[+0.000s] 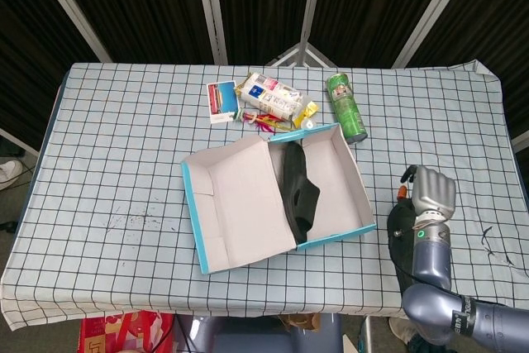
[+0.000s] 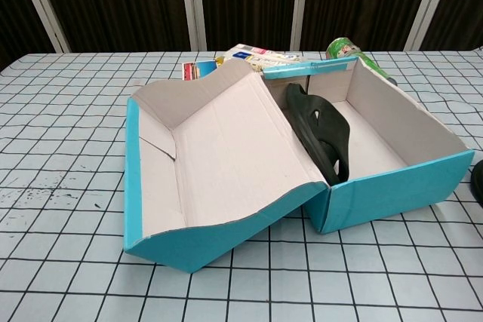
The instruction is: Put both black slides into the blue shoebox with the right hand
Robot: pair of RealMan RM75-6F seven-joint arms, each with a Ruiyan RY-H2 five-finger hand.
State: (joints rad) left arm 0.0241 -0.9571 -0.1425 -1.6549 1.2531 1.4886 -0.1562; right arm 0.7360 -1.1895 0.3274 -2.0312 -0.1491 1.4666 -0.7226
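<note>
The right hand (image 1: 431, 192) hangs over the second black slide (image 1: 402, 236) on the table (image 1: 124, 138), right of the blue shoebox (image 1: 277, 196); its fingers (image 1: 407, 178) curl inward on nothing, though contact with the slide can't be judged. The first black slide (image 2: 321, 130) stands on edge inside the shoebox.

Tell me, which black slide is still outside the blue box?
The slide on the table under the right hand; the other slide stands on edge inside the blue shoebox.
</note>
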